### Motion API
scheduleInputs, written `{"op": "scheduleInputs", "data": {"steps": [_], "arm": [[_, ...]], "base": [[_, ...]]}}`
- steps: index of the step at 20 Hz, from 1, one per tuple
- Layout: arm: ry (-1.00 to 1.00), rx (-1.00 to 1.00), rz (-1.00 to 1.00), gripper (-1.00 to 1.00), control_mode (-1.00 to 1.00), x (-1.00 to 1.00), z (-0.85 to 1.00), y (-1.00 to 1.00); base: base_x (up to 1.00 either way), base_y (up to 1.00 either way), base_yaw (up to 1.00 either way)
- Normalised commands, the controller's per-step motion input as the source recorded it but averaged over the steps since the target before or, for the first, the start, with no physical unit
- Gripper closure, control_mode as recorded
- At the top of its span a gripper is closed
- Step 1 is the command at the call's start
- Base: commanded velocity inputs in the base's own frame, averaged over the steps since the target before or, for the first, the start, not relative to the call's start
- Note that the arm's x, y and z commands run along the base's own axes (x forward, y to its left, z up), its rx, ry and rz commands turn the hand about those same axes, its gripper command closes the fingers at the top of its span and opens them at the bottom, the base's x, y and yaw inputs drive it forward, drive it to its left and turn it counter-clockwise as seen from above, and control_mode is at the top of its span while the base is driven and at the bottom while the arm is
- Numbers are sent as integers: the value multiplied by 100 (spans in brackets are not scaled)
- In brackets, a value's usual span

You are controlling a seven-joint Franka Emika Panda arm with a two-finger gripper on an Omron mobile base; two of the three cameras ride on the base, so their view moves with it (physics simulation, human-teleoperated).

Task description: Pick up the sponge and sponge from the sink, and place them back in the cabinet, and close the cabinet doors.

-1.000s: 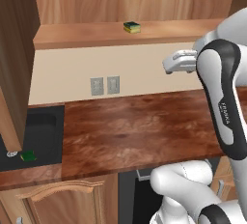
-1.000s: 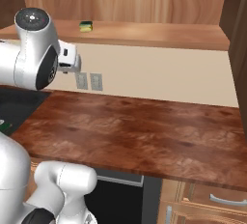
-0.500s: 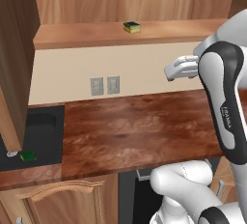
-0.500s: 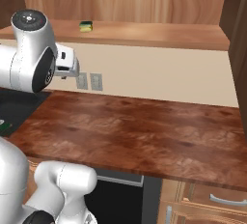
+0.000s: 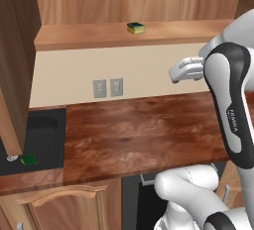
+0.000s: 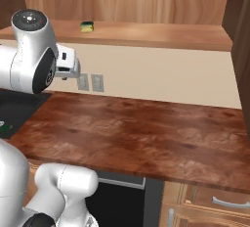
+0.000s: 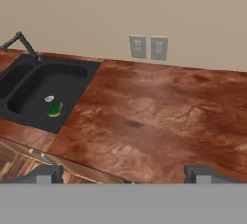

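In the left base view one sponge (image 5: 135, 28) lies on the cabinet (image 5: 124, 35) shelf, and a second sponge (image 5: 29, 160) sits in the sink (image 5: 47, 147) at the near left by the drain. The right base view shows the shelf sponge (image 6: 87, 26) left of centre. In the hand view the gripper (image 7: 123, 174) stands wide open and empty above the counter (image 7: 159, 117), with the sink sponge (image 7: 55, 108) far to its left.

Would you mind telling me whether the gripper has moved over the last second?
Yes. In the left base view the gripper has dropped lower and shifted slightly right, away from the cabinet shelf.
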Motion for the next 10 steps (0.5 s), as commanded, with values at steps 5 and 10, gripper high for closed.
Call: {"op": "scheduleInputs", "data": {"steps": [5,10], "arm": [[0,0,0,-100,100,0,0,0],[0,0,0,-100,100,0,0,0]], "base": [[-53,-8,-1],[-67,-9,0]]}}
